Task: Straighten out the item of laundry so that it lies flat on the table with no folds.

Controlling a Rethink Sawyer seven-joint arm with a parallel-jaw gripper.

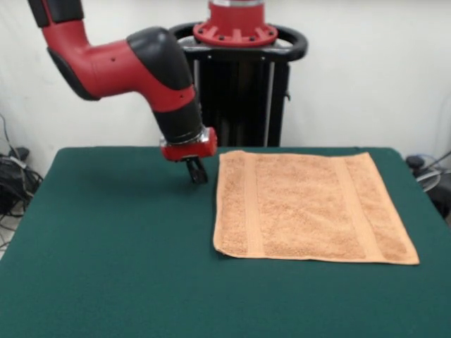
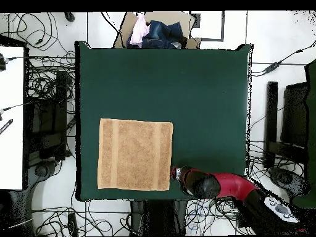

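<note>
Dark green felt surface (image 1: 113, 267) carries the peach-orange terry towel (image 1: 310, 208), seemingly flat and fold-free, so little remains; beside it the black gripper (image 1: 196, 171) looks pinched together, empty.

Peach-orange terry towel (image 1: 310, 208) showing two paler woven band stripes, dark green felt table (image 1: 106, 267) lying beneath, red and black arm (image 1: 134, 63) carrying a red-collared black gripper (image 1: 196, 172), white wall (image 1: 366, 70) standing behind
</note>
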